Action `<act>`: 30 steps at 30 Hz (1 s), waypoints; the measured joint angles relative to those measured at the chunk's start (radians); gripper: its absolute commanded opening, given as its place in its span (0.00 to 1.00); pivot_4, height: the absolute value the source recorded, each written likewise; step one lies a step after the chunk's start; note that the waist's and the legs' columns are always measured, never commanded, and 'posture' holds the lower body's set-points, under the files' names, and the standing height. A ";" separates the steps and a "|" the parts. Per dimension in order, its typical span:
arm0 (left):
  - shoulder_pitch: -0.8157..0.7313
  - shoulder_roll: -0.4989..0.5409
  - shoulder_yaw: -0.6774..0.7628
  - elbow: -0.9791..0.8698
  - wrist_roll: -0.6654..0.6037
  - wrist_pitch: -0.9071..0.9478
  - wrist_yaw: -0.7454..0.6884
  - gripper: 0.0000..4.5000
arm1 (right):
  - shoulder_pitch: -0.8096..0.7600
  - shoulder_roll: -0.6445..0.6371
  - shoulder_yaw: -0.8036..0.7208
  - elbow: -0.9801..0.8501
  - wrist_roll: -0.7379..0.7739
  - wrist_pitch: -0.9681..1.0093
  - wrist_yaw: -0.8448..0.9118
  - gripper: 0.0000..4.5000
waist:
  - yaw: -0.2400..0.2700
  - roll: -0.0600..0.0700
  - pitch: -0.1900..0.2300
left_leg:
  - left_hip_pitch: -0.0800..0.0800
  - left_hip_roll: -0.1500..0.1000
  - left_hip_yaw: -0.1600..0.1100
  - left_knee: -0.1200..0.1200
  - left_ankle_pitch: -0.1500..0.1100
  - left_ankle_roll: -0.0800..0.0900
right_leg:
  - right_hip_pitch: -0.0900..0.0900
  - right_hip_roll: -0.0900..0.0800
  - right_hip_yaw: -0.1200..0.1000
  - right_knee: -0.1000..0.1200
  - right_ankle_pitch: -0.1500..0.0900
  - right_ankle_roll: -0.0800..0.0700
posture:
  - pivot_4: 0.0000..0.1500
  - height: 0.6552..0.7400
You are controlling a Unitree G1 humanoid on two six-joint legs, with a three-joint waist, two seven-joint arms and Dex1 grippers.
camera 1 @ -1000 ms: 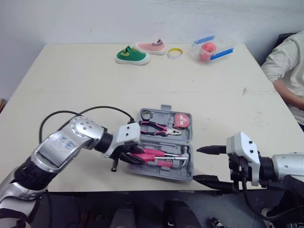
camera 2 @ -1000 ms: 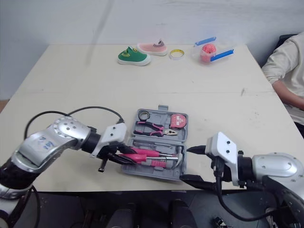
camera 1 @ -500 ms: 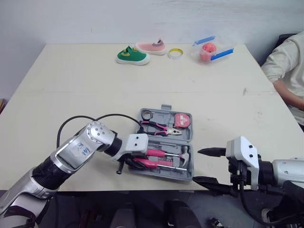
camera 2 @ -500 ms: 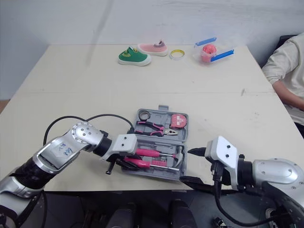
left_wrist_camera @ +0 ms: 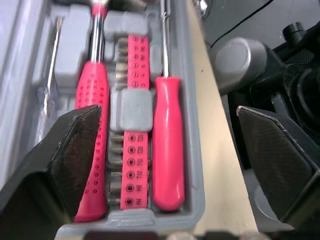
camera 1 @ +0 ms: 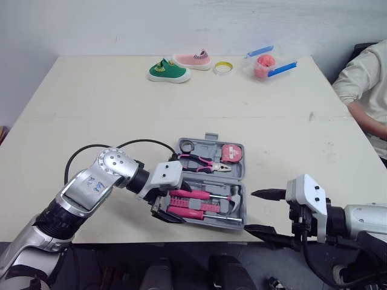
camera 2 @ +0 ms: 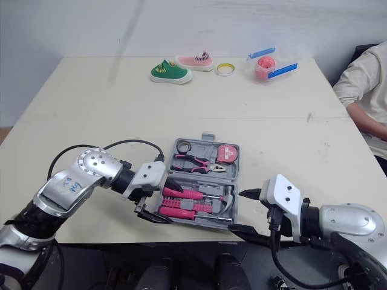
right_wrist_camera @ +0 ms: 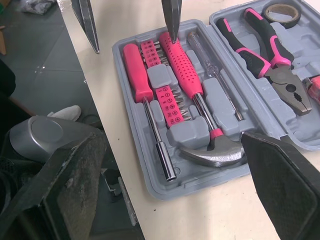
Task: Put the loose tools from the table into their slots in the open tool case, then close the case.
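The grey tool case (camera 1: 237, 188) lies open near the table's front edge. Pink-handled pliers (camera 1: 202, 162), a pink tape measure (camera 1: 231, 153) and a small tape roll (camera 1: 185, 145) sit in its far half. In its near half a pink screwdriver (left_wrist_camera: 167, 145), a pink bit strip (left_wrist_camera: 131, 165) and a pink-handled hammer (left_wrist_camera: 92, 125) rest in their slots. My left gripper (camera 1: 167, 206) hangs open over the case's front left corner, its fingers astride the screwdriver and not touching it. My right gripper (camera 1: 251, 211) stands open just right of the case, holding nothing.
At the table's far edge lie a green shoe (camera 1: 168, 70), a pink shoe (camera 1: 192, 59), a yellow tape ring (camera 1: 223, 67) and a clear box with a pink thing (camera 1: 266, 63). A person's sleeve (camera 1: 366, 84) shows at the right. The case sits close to the front edge.
My left gripper has opened and let go of the pink screwdriver, which now lies in the front slot of the case. The right arm has stayed in place.
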 measured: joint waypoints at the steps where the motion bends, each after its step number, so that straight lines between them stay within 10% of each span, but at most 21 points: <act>1: 0.018 -0.017 0.003 0.014 -0.002 -0.050 -0.011 0.66 | 0.000 0.001 0.000 0.000 0.000 -0.001 0.000 1.00 | 0.000 0.000 0.000 | 0.000 0.000 0.000 0.000 0.000 0.000 | 0.000 0.000 0.000 0.000 0.000 0.000 | 1.00 1.00; 9: 0.074 -0.085 0.001 0.182 0.047 -0.275 -0.047 0.03 | 0.000 0.013 0.000 0.000 0.001 -0.004 -0.003 1.00 | 0.000 0.000 0.000 | 0.000 0.000 0.000 0.002 -0.001 0.002 | 0.000 0.000 0.000 0.002 0.000 0.000 | 1.00 1.00; 21: 0.028 -0.099 -0.094 0.206 0.187 -0.291 -0.007 0.03 | -0.007 0.031 0.000 -0.017 0.046 0.003 -0.039 1.00 | -0.001 0.000 -0.010 | 0.004 0.000 0.000 0.002 -0.002 0.003 | 0.004 0.000 0.000 0.002 0.000 0.000 | 1.00 1.00; 26: 0.020 -0.109 -0.142 0.236 0.236 -0.309 0.042 0.03 | -0.011 0.031 0.002 -0.033 0.049 0.003 -0.052 1.00 | -0.002 0.005 -0.023 | 0.041 0.002 0.000 -0.012 -0.006 0.005 | 0.047 -0.001 0.000 -0.016 -0.003 -0.005 | 1.00 1.00; 30: 0.068 -0.102 -0.078 0.197 0.151 -0.195 0.025 0.03 | 0.022 0.032 0.002 -0.039 0.043 0.002 -0.053 1.00 | -0.008 0.011 -0.024 | 0.043 0.003 0.000 -0.013 -0.006 0.005 | 0.048 -0.002 0.001 -0.015 -0.009 -0.015 | 1.00 1.00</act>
